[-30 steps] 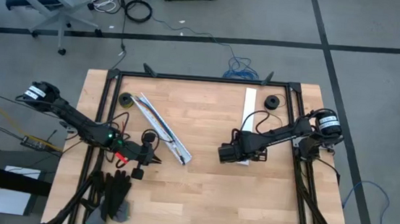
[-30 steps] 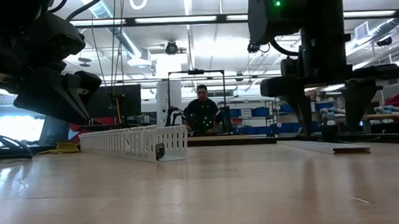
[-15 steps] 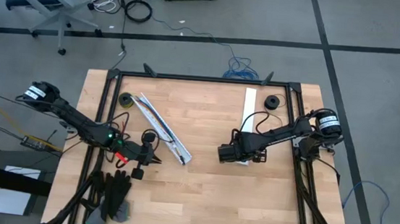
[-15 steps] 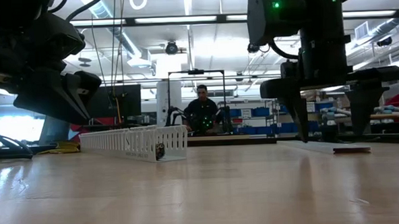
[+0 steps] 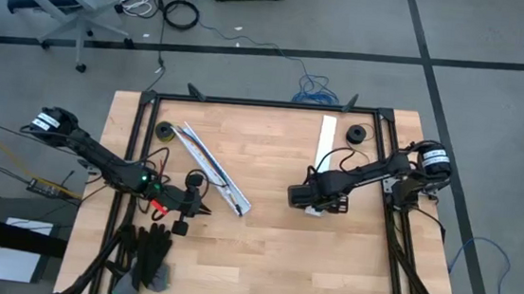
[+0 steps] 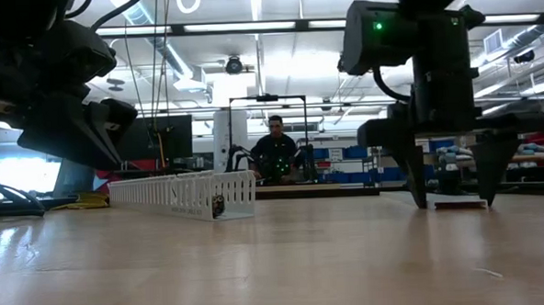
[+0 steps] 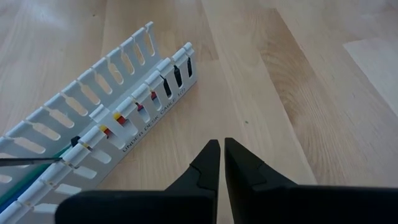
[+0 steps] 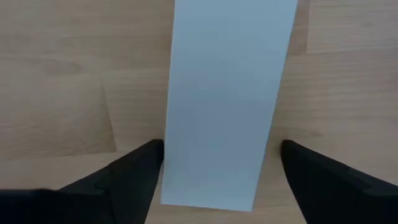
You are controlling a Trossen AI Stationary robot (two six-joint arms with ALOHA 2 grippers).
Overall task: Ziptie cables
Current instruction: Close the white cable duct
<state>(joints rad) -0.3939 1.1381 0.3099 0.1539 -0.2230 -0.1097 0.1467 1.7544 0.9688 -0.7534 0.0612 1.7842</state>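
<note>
Left of centre in the high view, a long white slotted plastic channel (image 5: 212, 169) lies slantwise on the pale wooden table (image 5: 262, 252). Thin coloured cables (image 7: 18, 186), green and blue among them, lie inside its trough at the lower left of the left wrist view, with small red, yellow and dark bits showing through the slots. Just beside the channel's lower end, the left gripper (image 7: 221, 152) hangs with its dark fingers pressed together, holding nothing. Right of centre, the right gripper (image 8: 221, 165) stands with fingers spread wide, straddling the end of a flat white rectangular strip (image 8: 227, 93) without clasping it.
</note>
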